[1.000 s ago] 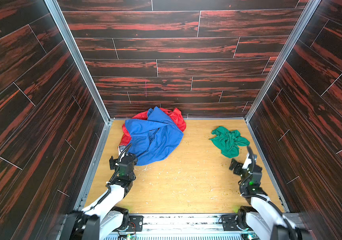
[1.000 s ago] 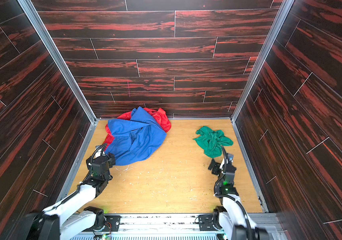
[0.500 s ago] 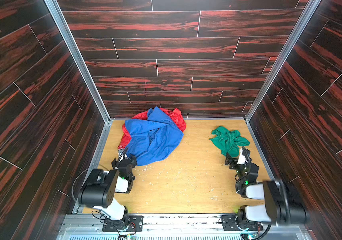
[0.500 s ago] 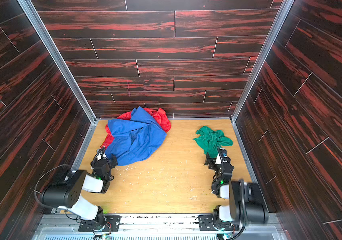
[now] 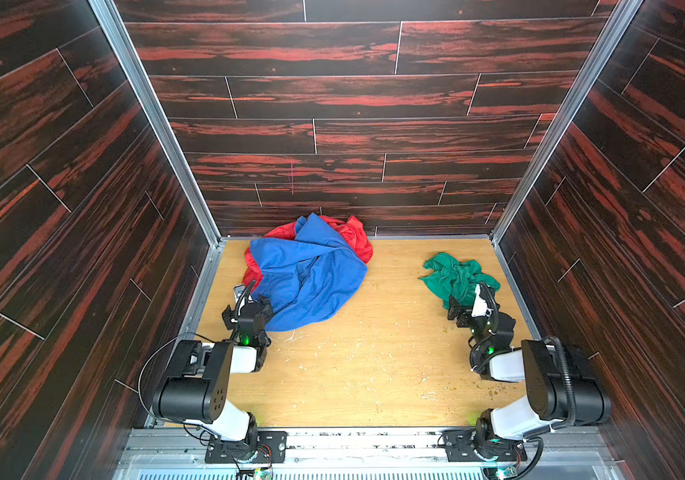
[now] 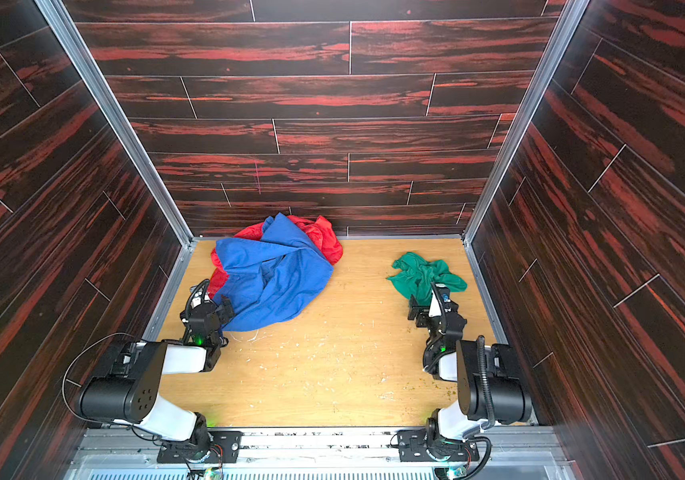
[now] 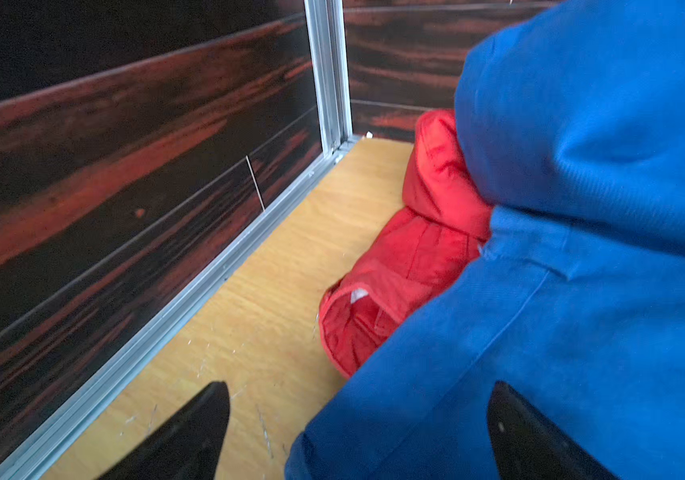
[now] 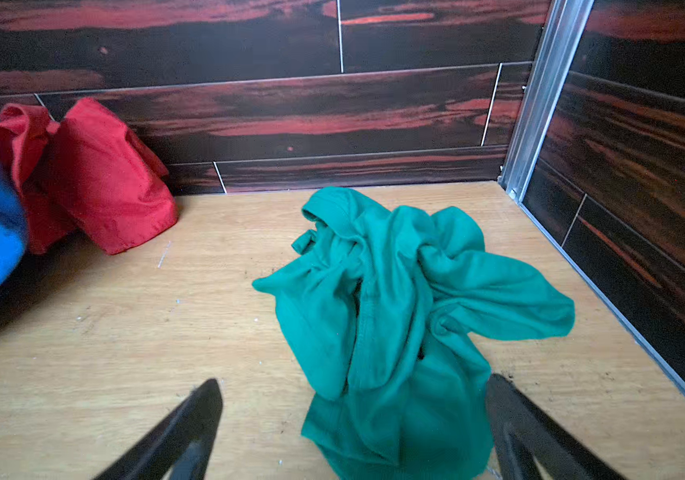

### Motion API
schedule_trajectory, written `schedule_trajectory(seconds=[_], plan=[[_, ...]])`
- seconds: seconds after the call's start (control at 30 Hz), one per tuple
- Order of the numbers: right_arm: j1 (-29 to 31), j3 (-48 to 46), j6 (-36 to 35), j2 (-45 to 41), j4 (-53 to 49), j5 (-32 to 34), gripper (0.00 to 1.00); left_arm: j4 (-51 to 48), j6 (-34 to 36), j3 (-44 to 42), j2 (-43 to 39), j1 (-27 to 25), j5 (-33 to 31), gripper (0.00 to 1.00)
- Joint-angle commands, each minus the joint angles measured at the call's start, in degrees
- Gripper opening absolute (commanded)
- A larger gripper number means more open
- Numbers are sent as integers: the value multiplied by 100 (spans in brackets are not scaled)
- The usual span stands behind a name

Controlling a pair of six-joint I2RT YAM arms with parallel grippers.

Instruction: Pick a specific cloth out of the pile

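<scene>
The green cloth (image 5: 453, 276) (image 6: 420, 270) (image 8: 395, 299) lies crumpled by itself at the right, apart from the pile. What shows of the pile is a blue cloth (image 5: 311, 274) (image 6: 274, 274) (image 7: 582, 249) draped over a red cloth (image 5: 355, 237) (image 6: 324, 237) (image 7: 415, 257) at the back left. My right gripper (image 5: 469, 301) (image 6: 432, 303) (image 8: 354, 380) stands open at the green cloth's near edge, with that edge below its fingers. My left gripper (image 5: 248, 305) (image 6: 208, 309) (image 7: 358, 388) is open at the blue cloth's near left corner.
The wooden floor (image 5: 353, 365) is walled in by dark wood-grain panels on the left (image 5: 83, 249), back (image 5: 353, 137) and right (image 5: 623, 249), with metal rails along their feet. Both arms' bases sit on the front rail (image 5: 353, 440).
Both arms have folded, their elbows rising into view. The right gripper has moved up to the green cloth's near edge. The cloths have not moved.
</scene>
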Motion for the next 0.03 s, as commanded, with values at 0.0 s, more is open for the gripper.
schedule_trajectory(seconds=[0.0], plan=[[39,-69,29,59,162,216,99,-186,-78,90,-93,31,-70,99]])
